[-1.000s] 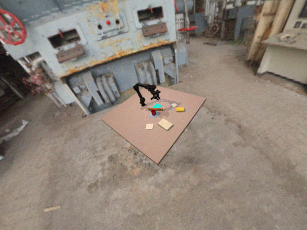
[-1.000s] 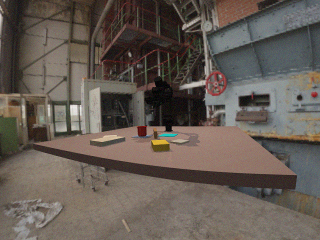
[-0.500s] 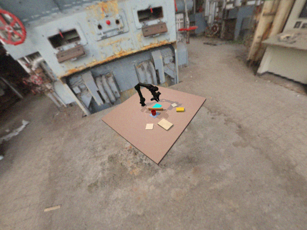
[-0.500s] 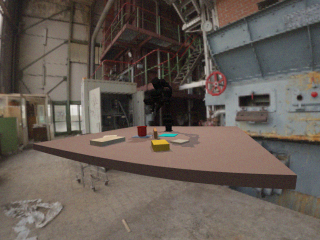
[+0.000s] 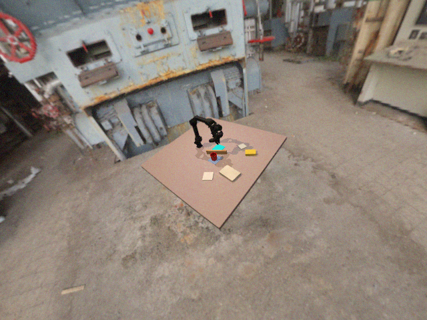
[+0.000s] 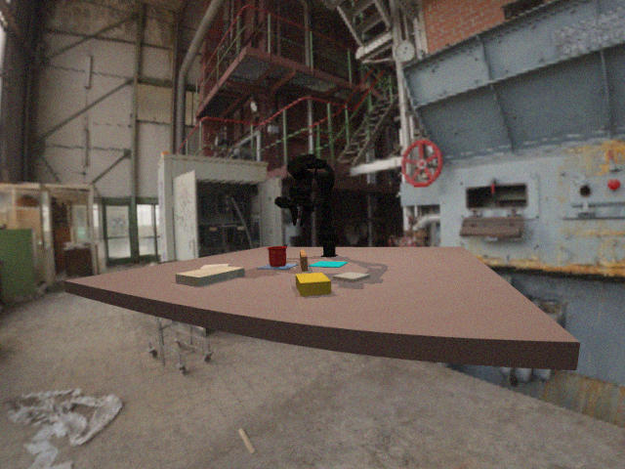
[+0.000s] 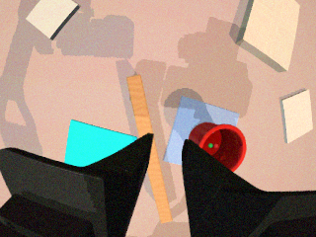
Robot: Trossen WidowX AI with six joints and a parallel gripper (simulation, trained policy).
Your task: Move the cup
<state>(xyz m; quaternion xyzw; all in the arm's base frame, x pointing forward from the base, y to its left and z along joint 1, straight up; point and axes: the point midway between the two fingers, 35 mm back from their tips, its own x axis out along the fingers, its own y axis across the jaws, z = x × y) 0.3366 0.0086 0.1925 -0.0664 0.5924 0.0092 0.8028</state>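
All matte black, an arm (image 5: 206, 120) (image 6: 328, 212) of chunky, rounded joints, with jaws (image 5: 217, 142) (image 6: 298, 222) tapering to blunt-pointed, wedge-shaped tips.

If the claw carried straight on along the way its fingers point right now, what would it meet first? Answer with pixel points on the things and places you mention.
Probably the upright orange-brown bar (image 5: 216, 152) (image 6: 304, 261) (image 7: 143, 116), which crosses the gap between the claw's (image 5: 217, 142) (image 6: 298, 222) (image 7: 168, 138) fingertips in the wrist view; depth is unclear, so the tabletop beside it is possible.
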